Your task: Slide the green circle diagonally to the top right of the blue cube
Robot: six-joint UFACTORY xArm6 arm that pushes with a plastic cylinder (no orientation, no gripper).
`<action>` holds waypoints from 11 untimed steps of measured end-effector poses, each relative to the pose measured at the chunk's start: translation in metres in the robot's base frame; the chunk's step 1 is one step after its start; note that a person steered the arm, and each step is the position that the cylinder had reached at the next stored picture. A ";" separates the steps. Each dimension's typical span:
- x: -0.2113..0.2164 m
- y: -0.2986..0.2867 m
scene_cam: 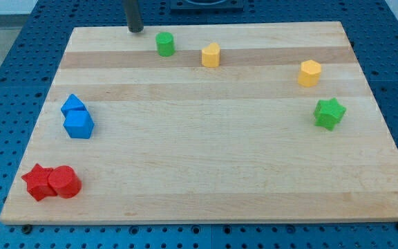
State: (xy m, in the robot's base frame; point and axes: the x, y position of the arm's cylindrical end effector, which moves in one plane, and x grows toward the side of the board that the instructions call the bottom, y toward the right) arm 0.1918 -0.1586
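Observation:
The green circle (165,44), a short green cylinder, stands near the view's top, left of centre. The blue cube (79,125) sits at the view's left, touching a second blue block (73,105) just above it. My tip (136,30) is at the board's top edge, a little to the left of and above the green circle, apart from it. The green circle is far up and to the right of the blue cube.
A yellow block (211,54) stands right of the green circle. A yellow hexagon (309,72) and a green star (329,113) are at the right. A red star (39,182) and red cylinder (64,182) touch at the bottom left. The wooden board (206,159) lies on a blue perforated table.

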 end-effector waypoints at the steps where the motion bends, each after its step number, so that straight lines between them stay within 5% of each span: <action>1: 0.001 0.006; 5: 0.018 0.060; 10: 0.216 0.060; 11: 0.206 0.057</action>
